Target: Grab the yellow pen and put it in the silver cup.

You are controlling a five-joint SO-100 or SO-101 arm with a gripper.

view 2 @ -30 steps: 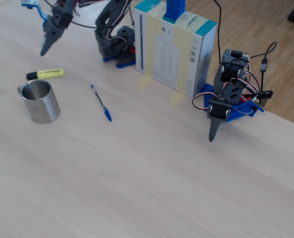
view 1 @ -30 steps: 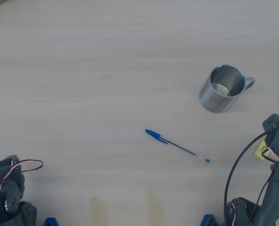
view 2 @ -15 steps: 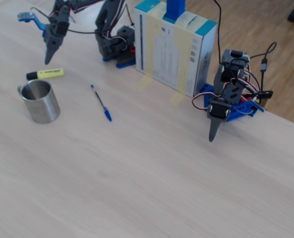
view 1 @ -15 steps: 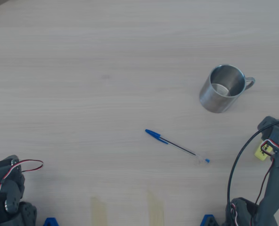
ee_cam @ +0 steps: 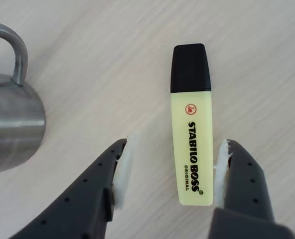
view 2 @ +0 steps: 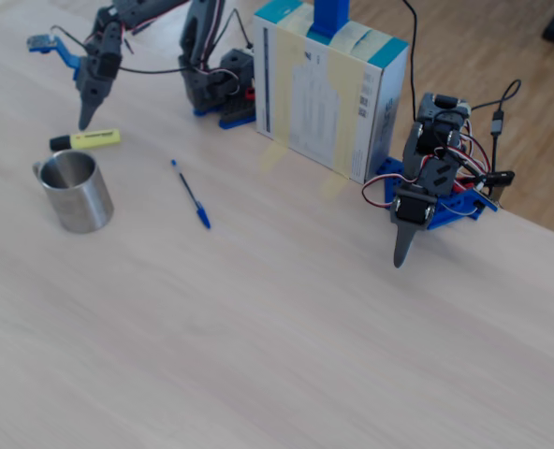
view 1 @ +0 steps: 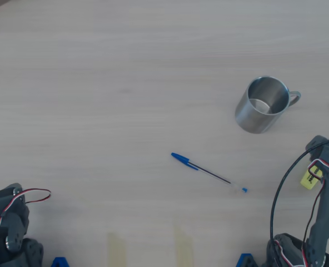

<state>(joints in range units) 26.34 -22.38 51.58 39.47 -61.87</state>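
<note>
The yellow pen (ee_cam: 192, 134) is a fluorescent-yellow highlighter with a black cap. It lies flat on the table, cap pointing away from the wrist camera. My gripper (ee_cam: 177, 145) is open, with one white-padded finger on each side of the pen's rear half. The right pad (ee_cam: 221, 167) is close to the pen and the left pad (ee_cam: 123, 172) stands well off it. The silver cup (ee_cam: 13, 124) stands upright just left of the pen, handle pointing away from the wrist camera. In the fixed view my gripper (view 2: 85, 120) hangs right over the pen (view 2: 88, 140), behind the cup (view 2: 71, 192). In the overhead view the arm covers most of the pen (view 1: 308, 179), and the cup (view 1: 264, 103) looks empty.
A thin blue-capped ballpoint pen (view 1: 209, 173) lies mid-table, also in the fixed view (view 2: 191, 195). A second arm (view 2: 427, 187) rests at the table edge with its gripper pointing down. A white and teal box (view 2: 328, 89) stands between the two arm bases.
</note>
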